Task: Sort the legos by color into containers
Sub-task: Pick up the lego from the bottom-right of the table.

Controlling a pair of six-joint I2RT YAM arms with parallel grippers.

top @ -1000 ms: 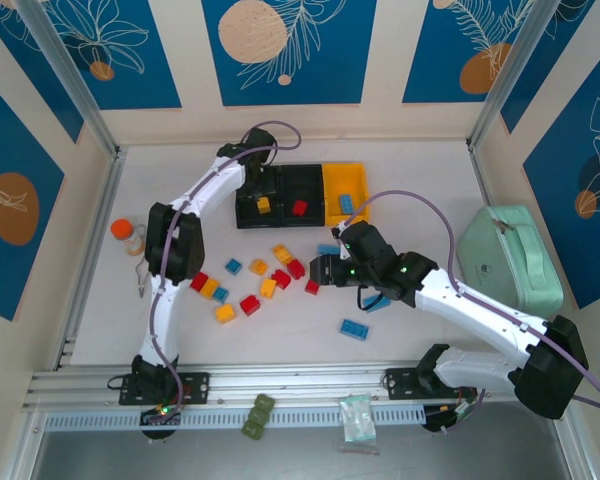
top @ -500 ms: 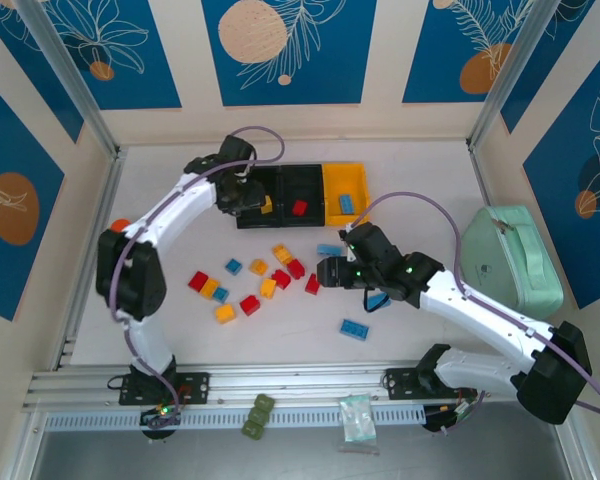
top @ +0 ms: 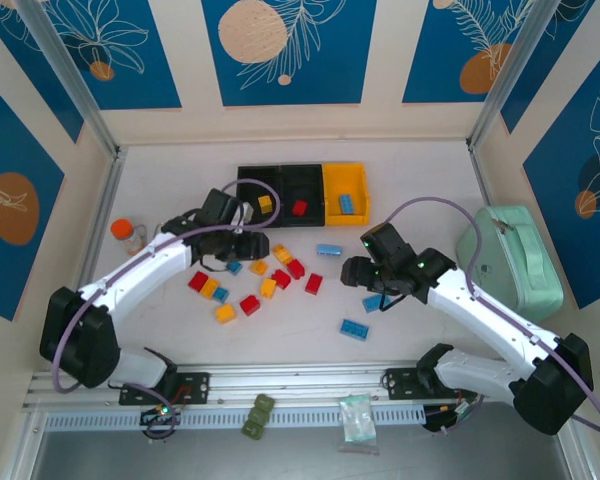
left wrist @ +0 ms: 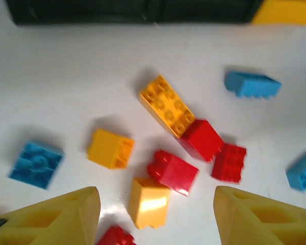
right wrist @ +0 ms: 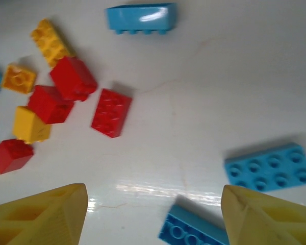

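Looks like the reach for the next brick, with sorting barely begun: one yellow, one red and one blue piece in the containers [top: 280,170] at the far side of the desk [top: 180,180], most legos [top: 281,278] loose in a cluster near the middle. Left tool [left wrist: 155,204] wide open and empty, above touching red and yellow bricks. Right tool [right wrist: 153,204] likewise open and empty, near two blue bricks [right wrist: 269,167]. Calls next for choosing one brick, lowering straight onto it and closing across its sides, clear of neighbours.
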